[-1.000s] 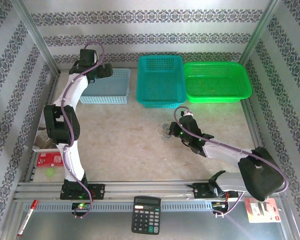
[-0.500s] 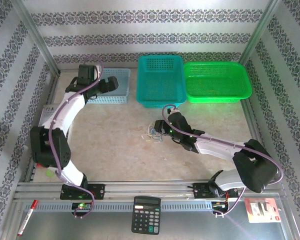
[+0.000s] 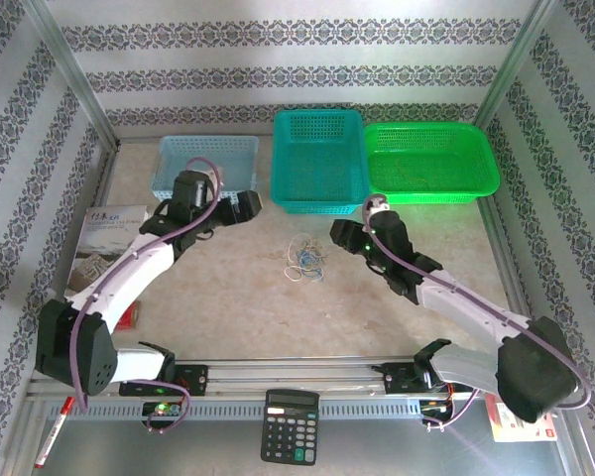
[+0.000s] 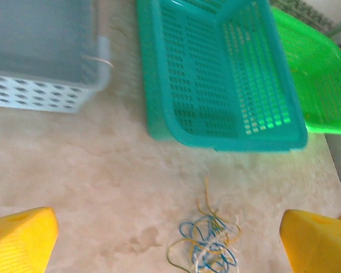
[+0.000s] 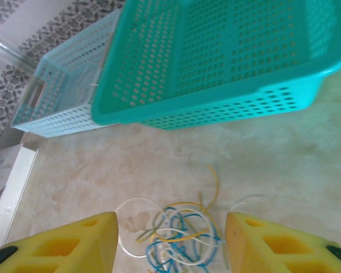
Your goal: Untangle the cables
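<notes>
Top view, left to right. A booklet (image 3: 104,238) lies at the 9 o'clock edge of the worktop (image 3: 228,297), out of play.

The left hand (image 3: 250,206) hangs at 10 o'clock from the cables (image 3: 307,260), near them but apart. In its wrist view the yellow fingers (image 4: 20,239) sit at the bottom corners, spread wide. The tangle lies low in the frame between them, on the worktop and untouched. We judge it is posed on the far-left side so it can take one strand while the other hand takes another.

The cables are a small loose knot of thin blue, whitish and orange-yellow loops. They lie flat at mid-worktop, at 6 o'clock from the teal basket (image 3: 317,204) and clear of its wall. They are not yet separated.

The right hand (image 3: 337,236) sits at 2 o'clock from the tangle, close in. In its wrist view the fingers (image 5: 278,244) stand apart with the loops lying between them. We can make out no strand pinched. We read this as a straddle, ready to close on a loop.

In the back row the blue basket (image 3: 206,141) is at 11 o'clock, the teal at 12 and the green basket (image 3: 431,195) at 1. They are likely there to receive the freed cables.
</notes>
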